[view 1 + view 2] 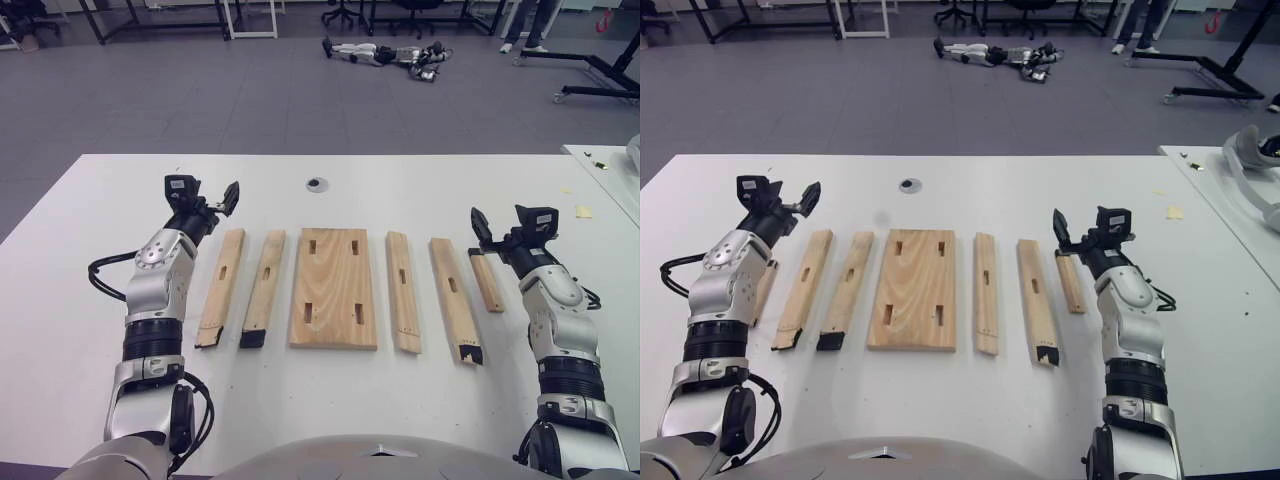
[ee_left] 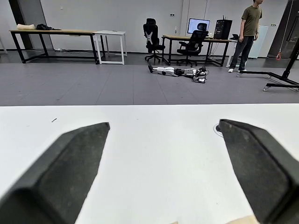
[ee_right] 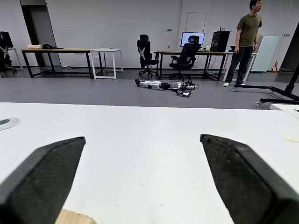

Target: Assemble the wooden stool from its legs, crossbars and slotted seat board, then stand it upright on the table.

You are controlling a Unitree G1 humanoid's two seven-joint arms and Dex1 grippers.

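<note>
White worktop [image 1: 420,175]: slotted seat board [image 1: 333,287] flat at centre, legs [image 1: 222,283] laid in a row on both sides. Left tool [image 1: 207,193] and right tool [image 1: 507,226] both spread, holding nothing, at the row's ends. Grey floor [image 1: 250,90] beyond the far edge.

Laid flat, unassembled, side by side on the white tabletop [image 1: 420,190]. Pale slotted seat board [image 1: 333,287] in the middle, four slots cut through. Just left: outer left leg [image 1: 221,285] and inner left leg [image 1: 263,286], black-tipped at near ends. Just right: inner right leg [image 1: 403,290], black-tipped outer right leg [image 1: 455,298], then short crossbar [image 1: 487,282].
</note>
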